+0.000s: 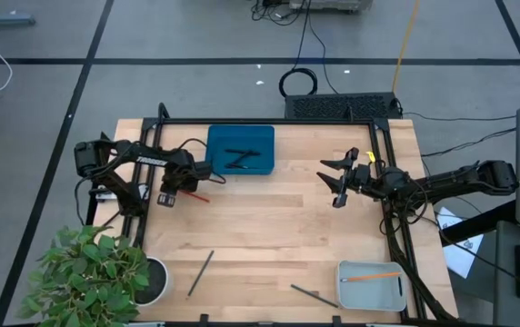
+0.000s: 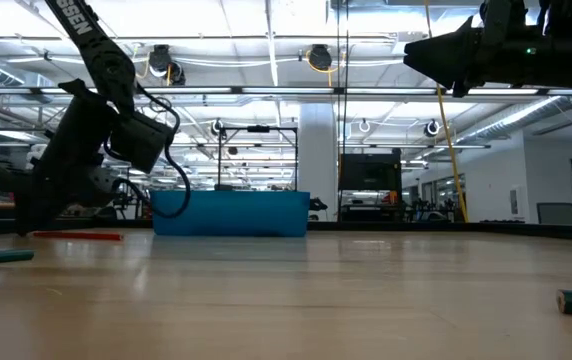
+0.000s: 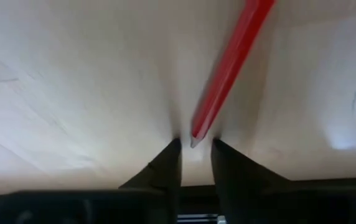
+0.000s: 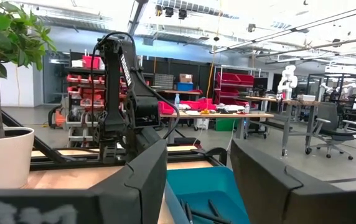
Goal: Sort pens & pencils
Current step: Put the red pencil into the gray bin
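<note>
A red pencil lies flat on the wooden table, left of centre. My left gripper points steeply down at its end, one finger on each side with a narrow gap between them. Three black pens lie in the blue tray at the far side. An orange pencil lies in the pale tray at the near right. A dark grey pencil and another dark stick lie loose near the front edge. My right gripper hangs open, high above the table's right half. My left gripper comes from above, slanting down, with its fingertips down at the table on either side of the red pencil's end. Whether the fingers touch the pencil, I cannot tell. The pencil lies flat on the table, pointing towards the fingers.
A potted plant stands at the table's near left corner. A black frame runs along the far edge and down both sides. Bare wood lies between the two trays in the table's middle.
</note>
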Tool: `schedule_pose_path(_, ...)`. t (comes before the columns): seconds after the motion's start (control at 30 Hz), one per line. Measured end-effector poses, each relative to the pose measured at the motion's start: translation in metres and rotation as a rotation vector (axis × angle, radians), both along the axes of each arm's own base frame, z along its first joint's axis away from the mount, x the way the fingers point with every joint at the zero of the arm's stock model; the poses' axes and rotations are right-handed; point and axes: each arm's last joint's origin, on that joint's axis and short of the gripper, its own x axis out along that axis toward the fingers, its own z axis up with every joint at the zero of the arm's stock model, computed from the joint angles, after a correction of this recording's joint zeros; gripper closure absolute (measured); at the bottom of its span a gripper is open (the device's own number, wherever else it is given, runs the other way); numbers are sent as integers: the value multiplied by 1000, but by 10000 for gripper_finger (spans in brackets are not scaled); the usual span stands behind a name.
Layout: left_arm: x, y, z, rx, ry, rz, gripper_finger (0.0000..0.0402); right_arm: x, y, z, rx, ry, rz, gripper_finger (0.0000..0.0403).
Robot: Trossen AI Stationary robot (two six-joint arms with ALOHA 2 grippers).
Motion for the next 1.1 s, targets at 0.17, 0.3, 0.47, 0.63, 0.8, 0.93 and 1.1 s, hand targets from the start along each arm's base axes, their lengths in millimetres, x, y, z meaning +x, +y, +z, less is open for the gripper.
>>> schedule_pose_path(0.17, 0, 0, 0, 3, -3, 4, 350, 0, 0, 0, 0, 0, 0, 236)
schedule_pose_path(0.3, 0, 0, 0, 2, -8, 26, 356, 0, 0, 0, 0, 0, 0, 236)
schedule_pose_path(0.47, 1, -3, 0, -14, -8, 5, 357, 0, 0, 0, 0, 0, 0, 236)
schedule_pose_path(0.63, 2, -5, -1, -22, 0, -49, 357, 0, 0, 0, 0, 0, 0, 236)
schedule_pose_path(0.8, 2, -5, -1, -28, -1, -63, 357, 0, 0, 0, 0, 2, 0, 236)
schedule_pose_path(0.93, 3, -5, -1, -27, -6, -66, 357, 0, 0, -1, 1, 7, 0, 236)
schedule_pose_path(1.1, 4, -4, 0, -34, -16, -62, 357, 0, 0, -1, 0, 7, 0, 236)
